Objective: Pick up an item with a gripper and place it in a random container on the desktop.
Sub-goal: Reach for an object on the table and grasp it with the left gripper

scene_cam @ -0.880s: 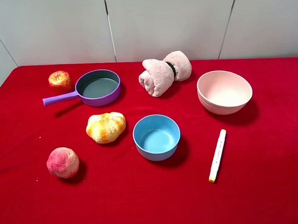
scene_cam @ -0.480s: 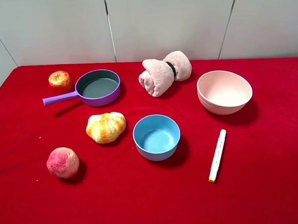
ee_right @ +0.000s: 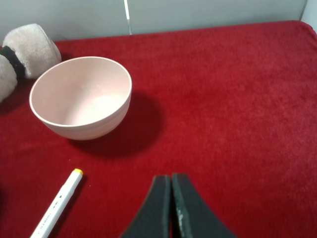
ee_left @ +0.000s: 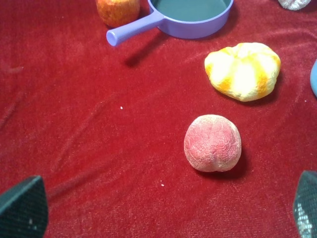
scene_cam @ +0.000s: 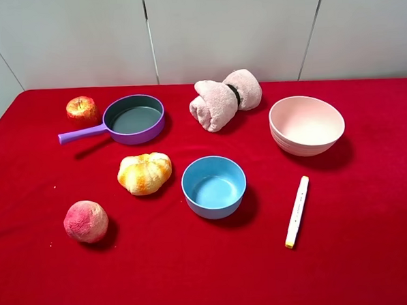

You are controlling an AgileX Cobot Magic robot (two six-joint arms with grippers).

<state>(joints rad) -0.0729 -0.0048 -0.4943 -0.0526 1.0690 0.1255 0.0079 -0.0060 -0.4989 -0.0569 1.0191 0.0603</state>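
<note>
The golden-yellow bread roll [scene_cam: 144, 173] lies on the red cloth desktop [scene_cam: 359, 253], left of the blue bowl; it also shows in the left wrist view [ee_left: 242, 71]. The purple pan [scene_cam: 134, 118] with grey inside sits behind it, handle pointing left, and shows in the left wrist view [ee_left: 190, 17]. My left gripper [ee_left: 163, 206] is open, its fingertips [ee_left: 22, 206] wide apart, held back from the peach and roll. My right gripper [ee_right: 171, 206] is shut and empty, held high and well back from the pink bowl. Neither arm shows in the exterior view.
A pink-red peach [scene_cam: 85, 221] lies front left, a small red-yellow apple [scene_cam: 82, 110] by the pan handle. A blue bowl [scene_cam: 214, 186] stands mid-table, a pale pink bowl [scene_cam: 306, 124] back right, a rolled pink towel [scene_cam: 224, 99] behind, a white marker [scene_cam: 297, 211] front right.
</note>
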